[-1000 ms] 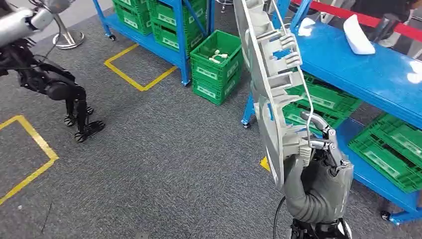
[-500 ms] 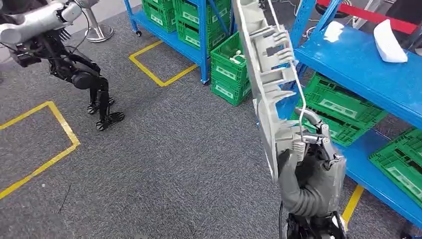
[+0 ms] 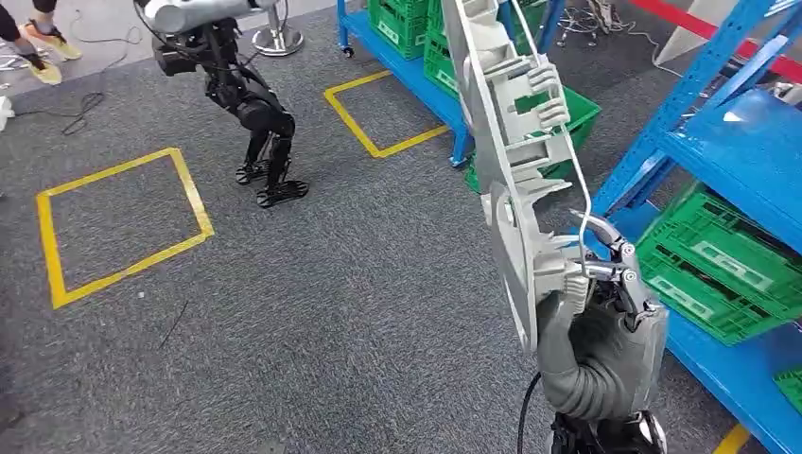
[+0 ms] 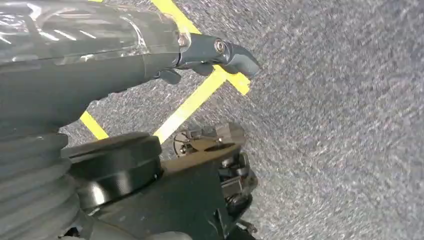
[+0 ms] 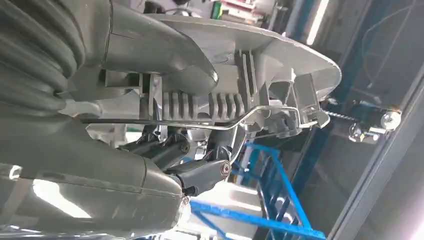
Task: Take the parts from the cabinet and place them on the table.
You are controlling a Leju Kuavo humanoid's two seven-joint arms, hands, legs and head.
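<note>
The right hand (image 3: 605,312) gripped the lower end of one long grey plastic part (image 3: 506,142), fingers (image 5: 200,172) curled round its ribbed edge and thin wire rod (image 3: 577,180). The part stood nearly upright, above the carpet beside the blue rack (image 3: 728,142). The left hand (image 4: 100,55) hung over the carpet; whether its fingers were closed I could not tell.
</note>
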